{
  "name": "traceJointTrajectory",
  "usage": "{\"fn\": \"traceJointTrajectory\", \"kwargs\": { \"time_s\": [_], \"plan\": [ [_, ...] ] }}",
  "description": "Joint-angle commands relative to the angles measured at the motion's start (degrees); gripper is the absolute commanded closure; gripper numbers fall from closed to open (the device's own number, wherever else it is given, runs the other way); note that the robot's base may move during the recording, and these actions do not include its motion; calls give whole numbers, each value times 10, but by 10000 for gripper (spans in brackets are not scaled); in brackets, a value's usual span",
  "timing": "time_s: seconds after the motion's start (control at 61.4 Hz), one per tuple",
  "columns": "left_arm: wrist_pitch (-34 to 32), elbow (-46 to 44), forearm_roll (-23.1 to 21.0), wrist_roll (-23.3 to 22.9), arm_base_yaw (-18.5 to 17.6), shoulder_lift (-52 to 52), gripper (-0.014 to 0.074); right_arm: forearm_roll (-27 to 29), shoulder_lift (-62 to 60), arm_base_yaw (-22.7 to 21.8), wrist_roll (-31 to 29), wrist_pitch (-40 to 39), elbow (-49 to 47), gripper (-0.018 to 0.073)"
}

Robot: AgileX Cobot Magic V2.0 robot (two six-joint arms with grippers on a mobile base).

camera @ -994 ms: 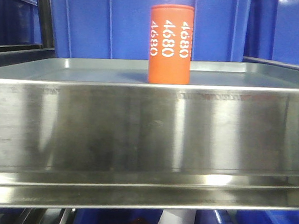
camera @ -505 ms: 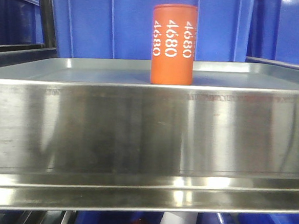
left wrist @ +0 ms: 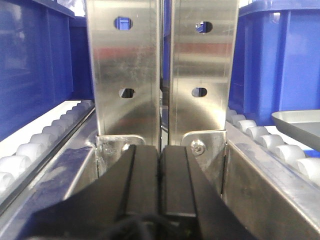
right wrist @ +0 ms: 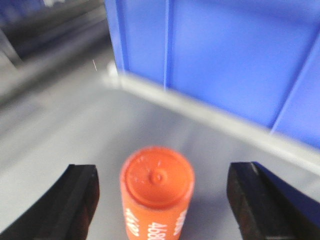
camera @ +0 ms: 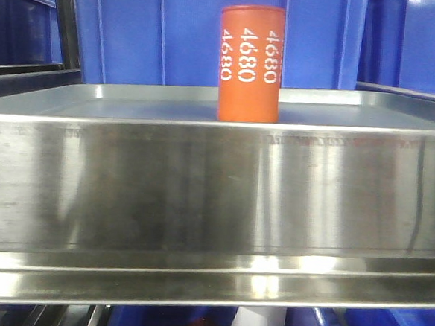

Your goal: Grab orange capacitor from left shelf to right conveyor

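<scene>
- Against the front views of a moment earlier, the orange capacitor (camera: 250, 64) is seen shifted only slightly in the frame. It is still stood upright on the left shelf (camera: 200, 192), so the lift is judged not yet begun.
- The right gripper (right wrist: 162, 200) is held wide open over the shelf, with its fingers (right wrist: 80, 197) set either side of the capacitor and apart from it. Nothing is gripped.
- The left gripper (left wrist: 160, 185) is pressed shut, empty, and pointed at two steel uprights (left wrist: 125, 70).
- The right conveyor is partly seen.
</scene>
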Motion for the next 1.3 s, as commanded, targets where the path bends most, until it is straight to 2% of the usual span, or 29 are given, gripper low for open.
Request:
{"fn": "traceJointTrajectory", "kwargs": {
  "time_s": [0.0,0.277,0.342,0.407,0.472,0.489,0.521,0.538,0.586,0.619,0.733,0.929,1.287],
  "plan": [
    [-48,-4,-3,0,-3,6,701,-4,8,1,-1,-41,-21,-62],
    [-48,-4,-3,0,-3,6,701,-1,63,1,22,-39,-21,-62],
    [-48,-4,-3,0,-3,6,701,-1,68,1,35,-39,-21,-39],
    [-48,-4,-3,0,-3,6,701,-1,68,1,45,-38,-21,77],
    [-48,-4,-3,0,-3,6,701,-1,67,1,48,-34,-21,326],
    [-48,-4,-3,0,-3,6,701,-1,67,1,48,-31,-21,423],
    [-48,-4,-3,0,-3,6,701,-1,67,1,48,-29,-21,519],
    [-48,-4,-3,0,-3,6,701,-1,66,1,49,-27,-21,537],
    [-48,-4,-3,0,-3,6,701,-1,65,1,48,-22,-21,466],
    [-48,-4,-3,0,-3,6,701,-1,65,1,48,-19,-21,449],
    [-48,-4,-3,0,-3,6,701,-1,57,1,48,-1,-21,522],
    [-48,-4,-3,0,-3,6,701,-7,-8,8,45,21,-8,509],
    [-48,-4,-3,0,-3,6,701,-15,-292,67,42,-56,192,509]
  ]
}}
